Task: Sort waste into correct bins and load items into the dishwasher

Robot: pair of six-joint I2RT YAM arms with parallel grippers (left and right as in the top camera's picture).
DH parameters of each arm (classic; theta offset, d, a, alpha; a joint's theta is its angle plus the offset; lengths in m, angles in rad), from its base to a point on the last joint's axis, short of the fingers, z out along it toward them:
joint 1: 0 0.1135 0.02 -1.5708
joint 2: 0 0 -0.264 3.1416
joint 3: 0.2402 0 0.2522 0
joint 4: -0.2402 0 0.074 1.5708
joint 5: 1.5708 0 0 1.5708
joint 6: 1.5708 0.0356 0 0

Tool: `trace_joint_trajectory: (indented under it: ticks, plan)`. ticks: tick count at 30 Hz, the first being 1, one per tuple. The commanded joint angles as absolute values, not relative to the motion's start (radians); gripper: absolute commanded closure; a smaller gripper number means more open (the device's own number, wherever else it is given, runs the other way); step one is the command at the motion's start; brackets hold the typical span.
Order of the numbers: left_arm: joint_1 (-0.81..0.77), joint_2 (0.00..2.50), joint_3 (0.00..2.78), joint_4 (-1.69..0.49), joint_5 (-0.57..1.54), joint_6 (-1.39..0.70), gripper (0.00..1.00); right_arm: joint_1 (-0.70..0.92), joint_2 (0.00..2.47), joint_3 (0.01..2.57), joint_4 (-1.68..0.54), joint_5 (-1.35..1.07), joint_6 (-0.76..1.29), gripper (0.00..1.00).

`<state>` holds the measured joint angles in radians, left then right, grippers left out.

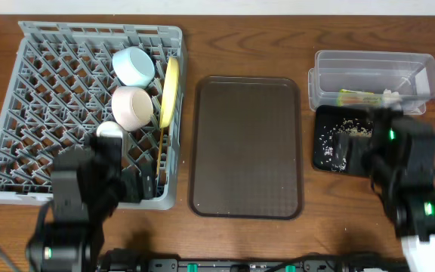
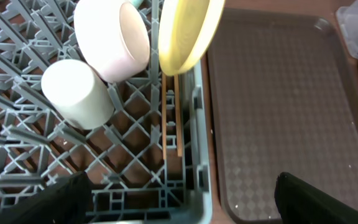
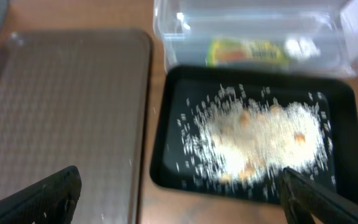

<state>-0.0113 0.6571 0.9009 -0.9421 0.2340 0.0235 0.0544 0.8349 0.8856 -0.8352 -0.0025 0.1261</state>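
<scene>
The grey dish rack (image 1: 44,98) holds the light blue bowl (image 1: 132,65), the light pink bowl (image 1: 131,106), the small white cup (image 1: 109,130), the upright yellow plate (image 1: 170,91) and the chopsticks (image 2: 178,115) along its right wall. The snack wrapper (image 1: 357,97) lies in the clear tub (image 1: 372,75). The rice crumbs (image 3: 260,140) lie in the black tray (image 1: 331,140). My left gripper (image 2: 179,199) is open and empty over the rack's front right corner. My right gripper (image 3: 179,193) is open and empty over the black tray's front edge.
The dark brown serving tray (image 1: 248,147) lies between the rack and the bins, with nothing on it. Bare wooden table (image 1: 240,234) shows along the front.
</scene>
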Motion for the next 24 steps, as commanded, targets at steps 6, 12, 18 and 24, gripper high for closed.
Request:
trace_joint_trajectory:
  ticks: [6, 12, 18, 24]
  plan:
    - [-0.012, 0.547, 0.886, -0.991, 0.25, 0.033, 0.04, 0.053, 0.68, 0.817, -1.074, 0.029, 0.134, 0.01]
    - [-0.012, 0.547, 0.886, -0.99, 0.25, 0.033, 0.04, 0.053, 0.679, 0.817, -1.164, 0.03, 0.134, 0.01]
    - [-0.012, 0.547, 0.886, -0.99, 0.25, 0.033, 0.04, 0.053, 0.679, 0.817, -1.165, 0.029, 0.134, 0.01]
    - [-0.012, 0.547, 0.886, -0.99, 0.25, 0.033, 0.04, 0.053, 0.629, 0.806, -1.107, 0.025, 0.133, 0.01]
